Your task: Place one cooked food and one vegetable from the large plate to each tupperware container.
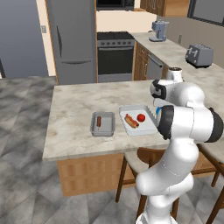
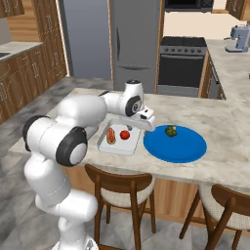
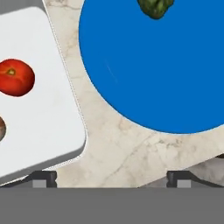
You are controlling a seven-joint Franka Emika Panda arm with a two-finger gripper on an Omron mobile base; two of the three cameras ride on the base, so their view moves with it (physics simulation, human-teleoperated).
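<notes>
- Grey tray (image 1: 103, 124), far left on the counter (image 1: 74, 113): sausage (image 1: 99, 120) lies inside, alone.
- White tray (image 1: 137, 119), just right of the grey one: hot dog (image 1: 131, 120) and tomato (image 1: 141, 117) side by side in it, apart.
- Gripper (image 3: 112, 178) hangs above bare counter between the white tray and the plate (image 2: 183, 146); fingertips (image 3: 43, 178) set wide, released, nothing between them.
- Blue plate sits right of the white tray, near but not touching.
- Green piece (image 2: 170, 130) rests on the plate's far side, the one item on it.
</notes>
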